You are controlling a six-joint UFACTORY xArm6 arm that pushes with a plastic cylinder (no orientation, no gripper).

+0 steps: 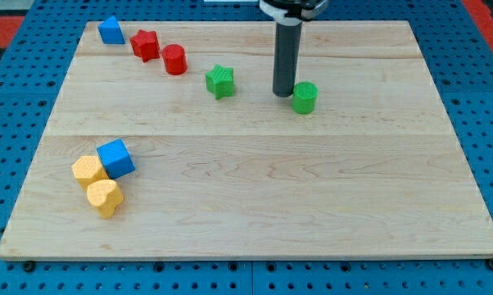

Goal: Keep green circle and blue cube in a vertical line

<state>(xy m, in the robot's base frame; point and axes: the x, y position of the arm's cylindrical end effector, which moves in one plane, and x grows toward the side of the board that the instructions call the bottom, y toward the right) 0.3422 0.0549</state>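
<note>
My tip stands on the table just to the view's left of the green circle, apparently touching it. There is no pincer on this rod (so nothing to report as spread or pinching). The blue cube lies far from the circle, toward the view's lower left, hard against a yellow hexagon-like block with a yellow heart just below it. Pushing from this side would likely drive the circle farther right, away from the cube's column; an off-centre push could let it roll aside. Left of the circle sit a green star, a red cylinder, a red star and another blue block, crowding any leftward path along the top.
</note>
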